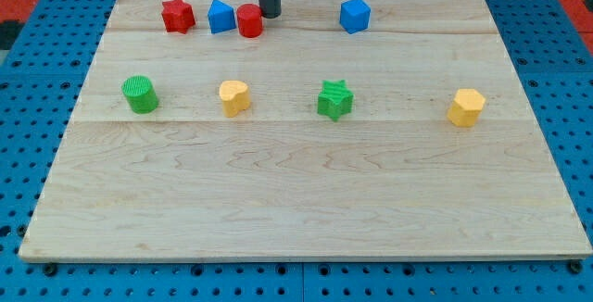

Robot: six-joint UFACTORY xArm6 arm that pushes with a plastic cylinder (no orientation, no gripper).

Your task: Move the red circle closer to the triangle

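Nearest you, the wooden board (306,209) lies bare across its lower half. Look next at the middle row: green cylinder (140,94), yellow heart (234,97), green star (335,99), yellow hexagon (467,106). Along the view's top you see a red star (177,15), the blue triangle (220,16), the red circle (249,20) and, well apart, a blue cube (354,15). My tip (270,15) is a bare rod holding nothing, just beside the circle on its right. The circle lies left of my tip, already about touching the triangle, so any push should go leftward.
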